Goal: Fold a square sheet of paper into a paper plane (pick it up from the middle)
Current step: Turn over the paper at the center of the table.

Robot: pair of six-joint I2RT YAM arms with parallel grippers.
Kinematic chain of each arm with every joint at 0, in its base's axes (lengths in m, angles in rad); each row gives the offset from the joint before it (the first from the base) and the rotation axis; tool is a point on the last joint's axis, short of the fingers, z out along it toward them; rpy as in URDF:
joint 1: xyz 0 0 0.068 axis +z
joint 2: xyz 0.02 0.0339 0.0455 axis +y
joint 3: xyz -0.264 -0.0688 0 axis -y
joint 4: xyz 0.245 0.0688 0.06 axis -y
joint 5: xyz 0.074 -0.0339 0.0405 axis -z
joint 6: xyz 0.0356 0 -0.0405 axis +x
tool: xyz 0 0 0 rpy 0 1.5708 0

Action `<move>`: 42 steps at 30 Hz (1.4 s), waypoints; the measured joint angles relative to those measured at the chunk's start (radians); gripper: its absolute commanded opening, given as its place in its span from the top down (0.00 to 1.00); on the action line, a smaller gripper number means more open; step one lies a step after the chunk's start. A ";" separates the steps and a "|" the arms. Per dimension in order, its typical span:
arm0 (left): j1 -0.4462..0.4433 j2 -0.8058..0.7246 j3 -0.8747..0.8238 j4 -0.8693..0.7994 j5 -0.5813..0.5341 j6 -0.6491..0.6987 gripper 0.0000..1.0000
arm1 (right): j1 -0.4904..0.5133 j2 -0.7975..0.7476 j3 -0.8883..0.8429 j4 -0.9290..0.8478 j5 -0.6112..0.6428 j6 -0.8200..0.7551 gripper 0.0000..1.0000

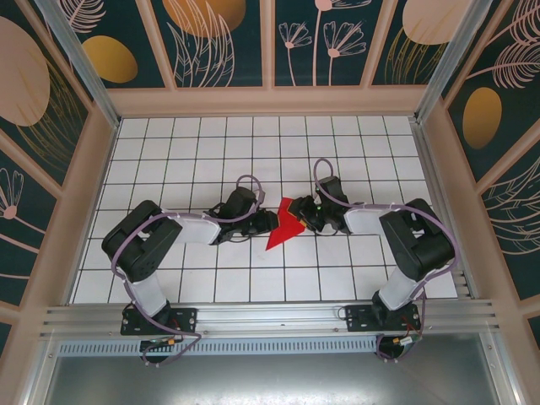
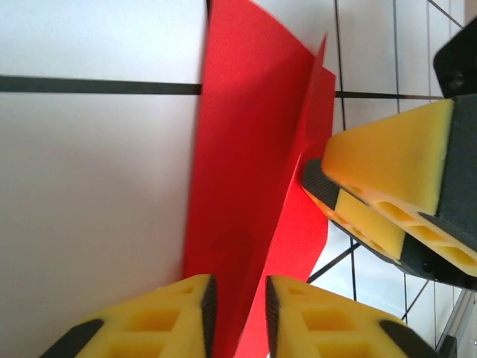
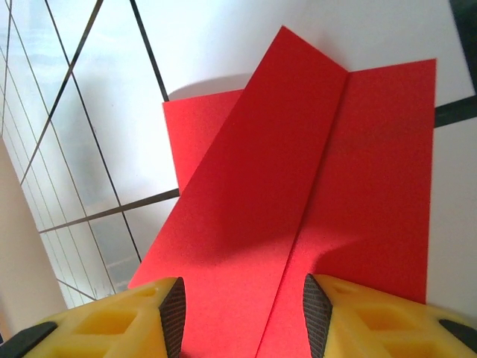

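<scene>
Where the two arms reach inward and meet mid-table, the thin bright red paper sheet (image 1: 285, 226) lies part-folded, matte, sharply creased, its tip toward 7 o'clock. The left gripper (image 1: 270, 222) sits at the sheet's 9 o'clock, yellow pads close on either side of a raised flap; I cannot tell if they pinch it. The right gripper (image 1: 306, 215) is at 3 o'clock, released, jaws apart over folded paper. The tabletop (image 1: 211, 152) is white with a black grid, and the walls (image 1: 228, 42) are teal leaf-print.

A white counter (image 1: 169, 152) ruled into black-lined squares sits inside dark teal wall panels (image 1: 228, 42) (painted with gold ovals and pale flowers), an aluminium rail (image 1: 270, 316) crossing the frame's bottom.
</scene>
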 measured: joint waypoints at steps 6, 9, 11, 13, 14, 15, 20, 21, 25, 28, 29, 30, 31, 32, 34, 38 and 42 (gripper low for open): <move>0.002 0.001 0.000 0.037 0.027 0.003 0.77 | -0.008 -0.032 -0.001 0.014 -0.002 0.000 0.52; 0.002 0.009 0.003 0.042 0.045 0.008 0.78 | -0.013 -0.038 -0.005 0.022 -0.005 0.000 0.52; 0.002 0.024 0.012 0.042 0.057 0.014 0.79 | -0.016 -0.039 -0.009 0.024 -0.008 0.000 0.52; 0.002 0.039 0.021 0.043 0.064 0.023 0.79 | -0.019 -0.039 -0.017 0.027 -0.011 0.000 0.51; 0.002 0.046 0.026 0.042 0.068 0.027 0.80 | -0.019 -0.039 -0.020 0.028 -0.013 0.000 0.51; 0.003 0.051 0.029 0.042 0.070 0.030 0.82 | -0.021 -0.040 -0.024 0.030 -0.016 0.000 0.51; 0.013 0.056 0.034 0.043 0.080 0.048 0.92 | -0.026 -0.050 -0.045 0.046 -0.027 0.000 0.49; 0.015 0.056 0.034 0.045 0.083 0.049 0.93 | -0.026 -0.052 -0.053 0.054 -0.030 0.000 0.49; 0.024 0.042 0.026 0.076 0.098 0.034 0.94 | -0.034 -0.059 -0.080 0.103 -0.061 0.001 0.48; 0.032 0.006 0.006 0.114 0.116 0.010 0.95 | -0.040 -0.059 -0.099 0.157 -0.099 0.001 0.47; 0.035 -0.005 0.000 0.132 0.121 0.000 0.95 | -0.042 -0.059 -0.102 0.175 -0.111 0.002 0.47; 0.035 -0.014 -0.006 0.146 0.125 -0.008 0.95 | -0.042 -0.059 -0.104 0.192 -0.125 0.003 0.47; 0.036 -0.023 -0.010 0.159 0.129 -0.017 0.95 | -0.043 -0.059 -0.105 0.209 -0.135 0.004 0.47; 0.039 -0.030 -0.015 0.171 0.136 -0.026 0.95 | -0.044 -0.059 -0.106 0.227 -0.144 0.004 0.48; 0.040 -0.037 -0.021 0.193 0.143 -0.039 0.95 | -0.046 -0.059 -0.108 0.262 -0.163 0.008 0.48; 0.041 -0.040 -0.029 0.219 0.158 -0.063 0.95 | -0.047 -0.059 -0.116 0.331 -0.196 0.019 0.55; 0.042 -0.042 -0.038 0.230 0.170 -0.085 0.90 | -0.050 -0.059 -0.133 0.391 -0.220 0.035 0.72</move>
